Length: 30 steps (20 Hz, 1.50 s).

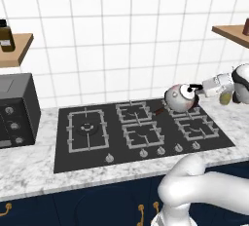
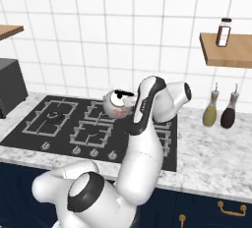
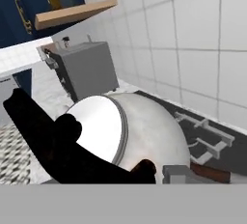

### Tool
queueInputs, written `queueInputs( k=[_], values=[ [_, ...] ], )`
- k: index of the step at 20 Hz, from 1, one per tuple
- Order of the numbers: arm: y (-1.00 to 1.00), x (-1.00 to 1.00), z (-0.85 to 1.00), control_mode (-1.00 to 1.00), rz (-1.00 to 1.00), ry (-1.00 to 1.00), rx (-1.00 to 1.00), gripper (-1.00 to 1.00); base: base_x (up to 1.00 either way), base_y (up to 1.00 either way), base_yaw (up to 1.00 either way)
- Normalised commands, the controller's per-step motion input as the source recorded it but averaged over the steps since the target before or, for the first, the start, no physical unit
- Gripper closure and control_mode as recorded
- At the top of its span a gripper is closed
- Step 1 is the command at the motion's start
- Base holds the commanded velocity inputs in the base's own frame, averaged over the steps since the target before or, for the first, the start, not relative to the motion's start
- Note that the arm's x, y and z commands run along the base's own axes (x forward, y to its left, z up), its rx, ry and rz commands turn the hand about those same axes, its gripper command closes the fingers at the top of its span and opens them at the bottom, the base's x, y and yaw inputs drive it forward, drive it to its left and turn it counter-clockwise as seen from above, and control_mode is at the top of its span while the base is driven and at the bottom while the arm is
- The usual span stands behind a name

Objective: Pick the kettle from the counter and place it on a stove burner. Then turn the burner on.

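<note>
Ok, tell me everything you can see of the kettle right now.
The kettle is small, round and silvery-grey, metal by its look, with a thin black arched handle, a flat pale lid and a reddish blotch low on its side. It is tipped on its side, lid towards the gripper, raised above the cooktop's right rear grates. The fingers are closed on its black handle; nothing else touches it.
</note>
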Motion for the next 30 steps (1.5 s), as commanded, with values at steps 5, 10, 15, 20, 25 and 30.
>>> queueInputs(
  k=[5,10,15,20,25,30],
  values=[
    [1.0,-0.01,0.0,-1.0,0.04,0.0,-0.12,1.0,0.0,0.0,0.0],
    [1.0,0.0,0.0,-1.0,0.05,0.01,-0.09,1.0,0.0,0.0,0.0],
    [1.0,0.0,-0.07,-1.0,0.04,0.09,-0.07,1.0,0.0,0.0,0.0],
    [1.0,0.19,-0.2,-1.0,0.0,0.24,-0.01,1.0,0.0,0.0,0.0],
    [1.0,0.49,-0.22,-1.0,0.0,0.28,0.03,1.0,0.0,0.0,0.0],
    [0.22,0.08,-0.12,-1.0,-0.03,0.03,0.07,1.0,0.0,0.0,0.0]
  ],
)
